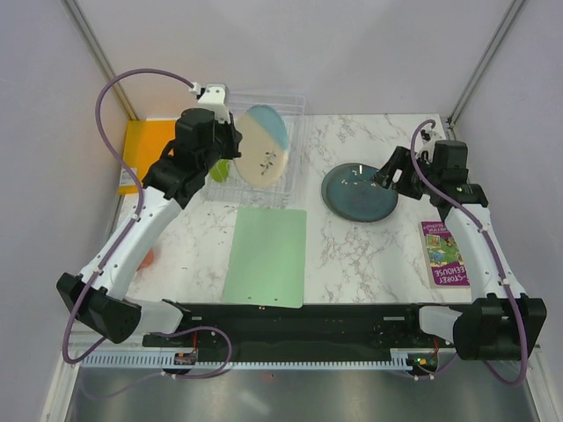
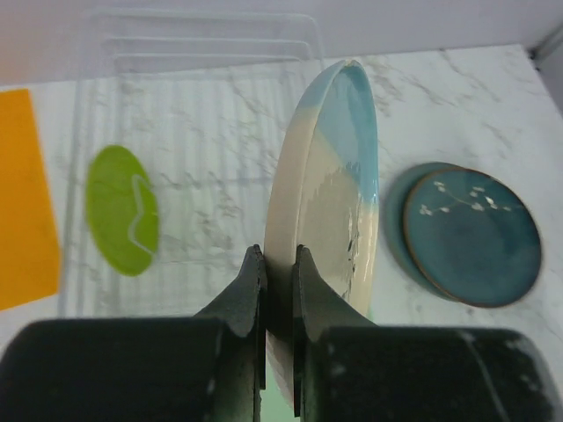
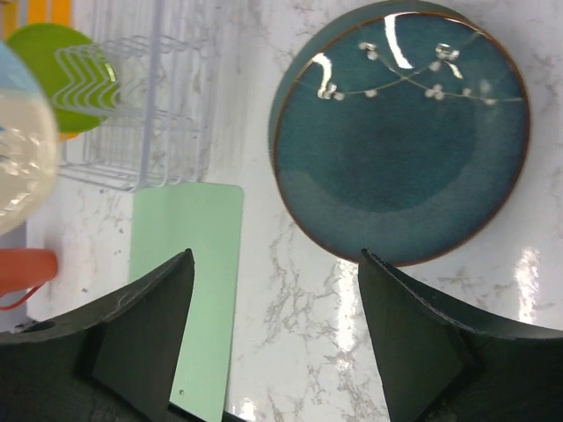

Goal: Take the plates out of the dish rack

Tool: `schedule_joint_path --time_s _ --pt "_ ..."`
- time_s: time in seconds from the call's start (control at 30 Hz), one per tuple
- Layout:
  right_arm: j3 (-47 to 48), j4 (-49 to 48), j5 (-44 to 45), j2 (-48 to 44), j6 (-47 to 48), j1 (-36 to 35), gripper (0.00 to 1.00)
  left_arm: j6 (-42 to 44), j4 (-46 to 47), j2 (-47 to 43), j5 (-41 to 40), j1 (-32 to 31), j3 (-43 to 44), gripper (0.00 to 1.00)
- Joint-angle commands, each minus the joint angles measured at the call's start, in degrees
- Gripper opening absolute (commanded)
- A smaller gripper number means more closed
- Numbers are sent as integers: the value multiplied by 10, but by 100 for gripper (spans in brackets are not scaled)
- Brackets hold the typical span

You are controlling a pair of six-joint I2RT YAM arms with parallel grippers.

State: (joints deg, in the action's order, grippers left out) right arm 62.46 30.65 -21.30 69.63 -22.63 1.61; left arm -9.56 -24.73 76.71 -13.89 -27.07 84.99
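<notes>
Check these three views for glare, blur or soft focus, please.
Top external: evenly lit and sharp, but the clear dish rack is faint. Left wrist: the near rim of the cream-and-blue plate is soft. Right wrist: glare streaks on the teal plate; the cream-and-blue plate is blurred at the left edge.

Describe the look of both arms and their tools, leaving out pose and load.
The left arm and right arm have white link shells with black joint housings and black bases. A purple cable loops along each. The left tool and right tool have matte black, wedge-shaped fingers.
</notes>
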Motion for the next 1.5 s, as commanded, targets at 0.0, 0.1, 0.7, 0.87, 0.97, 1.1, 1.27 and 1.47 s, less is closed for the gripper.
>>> schedule_joint_path --time_s 0.0,0.1,0.7,0.87,0.97,1.1,1.27,1.47 --pt "-24 -108 -88 -32 -56 -12 83 -149 93 -21 191 -2 -36 2" --pt "-49 -156 -106 -35 -93 -46 84 -199 146 -20 260 -2 -77 2" --pt "-95 -272 -134 12 -154 -129 83 -348 392 -38 444 -2 -226 2" --pt "-117 -350 -197 16 -195 -131 41 -361 418 -28 453 -2 -241 2" --pt "-131 -385 -231 16 -219 -131 3 -370 434 -23 455 0 -251 2" --pt "-137 -387 -223 5 -222 -131 0 -373 444 -9 467 2 -251 2" --pt "-117 -331 -176 -17 -197 -131 0 -340 416 -8 459 5 -254 41" --pt "-77 -249 -89 -38 -160 -114 0 -243 281 -35 355 11 -254 76"
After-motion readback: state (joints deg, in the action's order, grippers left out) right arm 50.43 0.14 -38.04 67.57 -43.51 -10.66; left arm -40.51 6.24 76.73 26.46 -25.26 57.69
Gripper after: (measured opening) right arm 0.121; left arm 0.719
